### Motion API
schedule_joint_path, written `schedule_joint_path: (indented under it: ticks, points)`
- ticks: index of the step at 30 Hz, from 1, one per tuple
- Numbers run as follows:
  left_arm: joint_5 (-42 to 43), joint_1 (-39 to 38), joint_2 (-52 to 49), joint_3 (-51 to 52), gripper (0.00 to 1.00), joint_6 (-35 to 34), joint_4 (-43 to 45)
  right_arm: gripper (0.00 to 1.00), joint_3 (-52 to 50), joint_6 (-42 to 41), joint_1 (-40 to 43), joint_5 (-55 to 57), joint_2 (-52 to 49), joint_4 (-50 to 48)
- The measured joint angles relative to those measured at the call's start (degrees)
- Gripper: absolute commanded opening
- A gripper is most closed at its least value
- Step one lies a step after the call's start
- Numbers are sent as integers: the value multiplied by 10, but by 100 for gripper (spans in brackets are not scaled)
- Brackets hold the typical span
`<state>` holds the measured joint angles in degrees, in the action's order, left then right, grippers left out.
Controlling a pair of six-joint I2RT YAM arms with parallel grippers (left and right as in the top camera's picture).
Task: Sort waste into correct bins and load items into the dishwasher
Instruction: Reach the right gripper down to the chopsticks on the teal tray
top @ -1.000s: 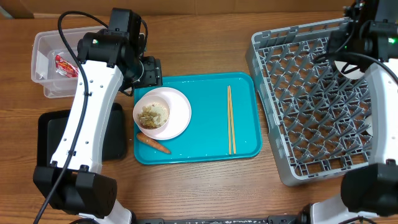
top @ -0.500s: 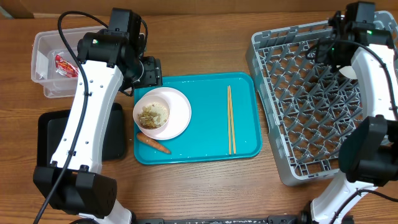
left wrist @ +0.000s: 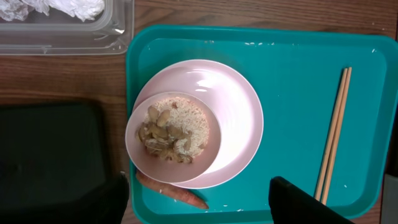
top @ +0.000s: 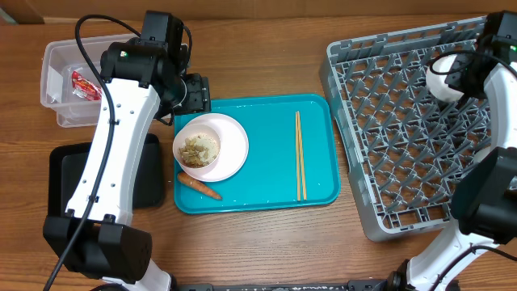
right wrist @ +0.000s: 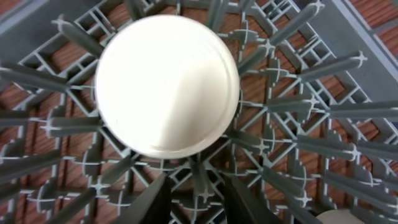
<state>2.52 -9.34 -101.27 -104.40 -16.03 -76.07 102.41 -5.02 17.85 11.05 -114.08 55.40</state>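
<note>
A pale pink plate (left wrist: 239, 118) on the teal tray carries a small bowl of rice scraps (left wrist: 173, 134). An orange carrot (left wrist: 177, 193) lies by its near rim. The wooden chopsticks (top: 300, 153) lie to the right. My left gripper (left wrist: 199, 206) hovers over the plate, open and holding nothing. The red wrapper (top: 83, 85) and white tissue (left wrist: 68, 7) lie in the clear tub (top: 56, 105). In the grey dish rack (top: 404, 145) a white bowl (right wrist: 166, 84) rests upside down among the pegs. My right gripper (right wrist: 199, 202) is just to the right of it, fingers apart and not touching it.
The black tray (top: 65, 174) sits left of the teal tray (top: 266, 190), under my left arm. The rack takes up the right side of the table. Bare wood shows along the front edge.
My right arm has swung from the rack's far edge toward its right side. The white bowl now stands free in the rack. The left arm has not moved.
</note>
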Motion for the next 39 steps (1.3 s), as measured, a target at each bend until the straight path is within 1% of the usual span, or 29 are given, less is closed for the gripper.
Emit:
schedule_joint_path:
  ticks: [3, 6, 8, 11, 12, 14, 20, 26, 30, 34, 39]
  points:
    - [0, 0, 0, 0, 74, 0, 0, 34, 0, -7, -10, 1, 17, 0]
    - [0, 0, 0, 0, 75, 0, 0, 38, 0, 0, -27, -13, 44, 4]
    - [0, 0, 0, 0, 76, 0, 0, 43, 0, 10, -40, -30, 60, 14]
    - [0, 0, 0, 0, 78, 0, 0, 60, 0, 23, -63, -64, 81, 38]
    - [0, 0, 0, 0, 78, 0, 0, 64, 0, 30, -71, -80, 86, 49]
    - [0, 0, 0, 0, 79, 0, 0, 66, 0, 47, -88, -115, 93, 74]
    - [0, 0, 0, 0, 80, 0, 0, 67, 0, 78, -155, -214, 97, 161]
    - [0, 0, 0, 0, 84, 0, 0, 67, -1, 84, -241, -246, 97, 210]
    - [0, 0, 0, 0, 87, -1, 0, 66, -29, 67, -289, -254, 97, 203]
    - [0, 0, 0, 0, 88, -3, 0, 66, -97, 42, -329, -257, 98, 180]
    - [0, 0, 0, 0, 88, -3, 0, 61, -194, 11, -386, -249, 98, 108]
